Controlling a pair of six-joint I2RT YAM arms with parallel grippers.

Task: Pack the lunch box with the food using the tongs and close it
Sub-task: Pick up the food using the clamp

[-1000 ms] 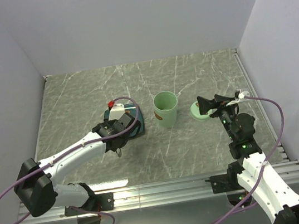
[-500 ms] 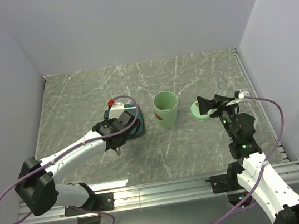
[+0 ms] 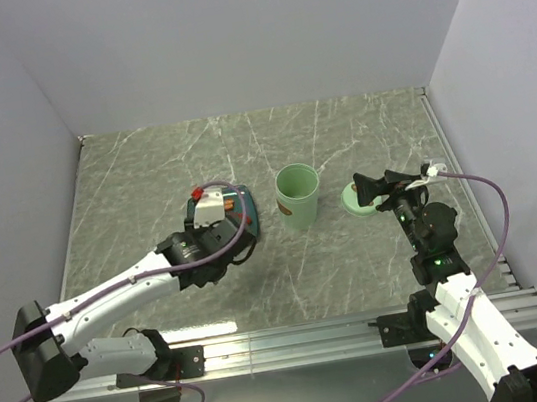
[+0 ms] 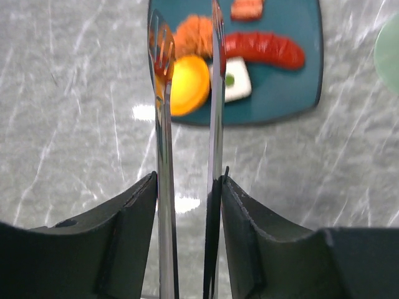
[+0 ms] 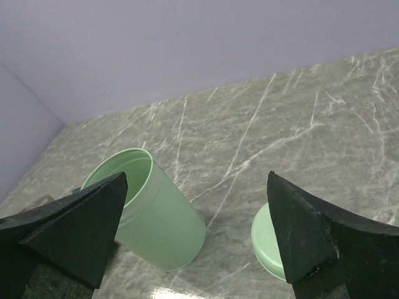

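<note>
Bright, even light; soft shadows; glare spots on the table [image 4: 75, 124].

I see the pale mint lunch box [image 3: 299, 194] upright and open, its lid [image 5: 265, 240] lying at three o'clock, the food [image 4: 265, 50] at nine o'clock, and the metal tongs [image 4: 163, 156] tips parted over it.

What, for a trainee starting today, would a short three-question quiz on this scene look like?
1. True or false: the lunch box stands open, its lid lying on the table beside it.
2. The left gripper holds: A tongs, B a spoon, C nothing.
3. Fill in: the food lies on a teal ____.
Key: 1 true; 2 A; 3 plate.
</note>
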